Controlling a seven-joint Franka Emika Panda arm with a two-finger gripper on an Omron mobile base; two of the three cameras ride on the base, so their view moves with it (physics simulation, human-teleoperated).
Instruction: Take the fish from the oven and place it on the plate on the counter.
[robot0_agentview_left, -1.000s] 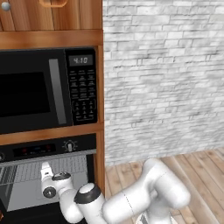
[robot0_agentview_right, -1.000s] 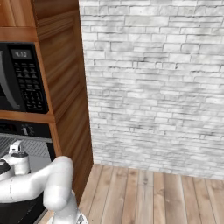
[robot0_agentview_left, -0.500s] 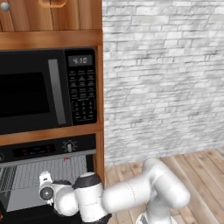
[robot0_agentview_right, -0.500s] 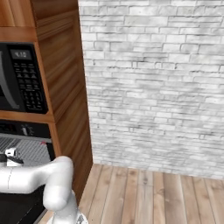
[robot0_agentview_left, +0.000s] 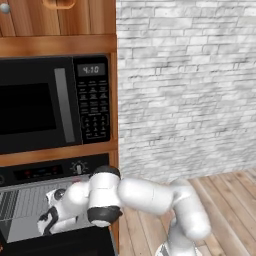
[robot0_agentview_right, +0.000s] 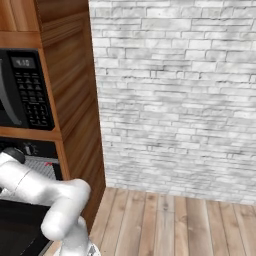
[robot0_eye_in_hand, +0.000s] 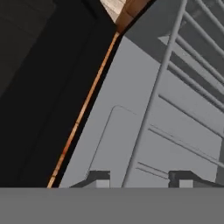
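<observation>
The white arm reaches low and left into the open black built-in oven (robot0_agentview_left: 30, 215), beneath the black keypad microwave (robot0_agentview_left: 52, 102) in its wooden cabinet. The pincer (robot0_eye_in_hand: 142, 178) hangs over a grey wire rack (robot0_eye_in_hand: 175, 87), fingers parted, nothing between them. A whitewashed brick wall (robot0_agentview_right: 175, 90) and plank floor (robot0_agentview_right: 170, 222) lie right.

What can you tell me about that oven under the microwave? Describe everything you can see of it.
The oven is a black built-in unit set in wooden cabinetry, directly below the microwave. Its dark control strip carries a round knob. The cavity stands open, showing grey walls and a wire rack of thin grey bars. The robot's gripper reaches inside, its tips on either side of a rack bar, jaws apart with nothing visibly held. No fish is visible.
</observation>
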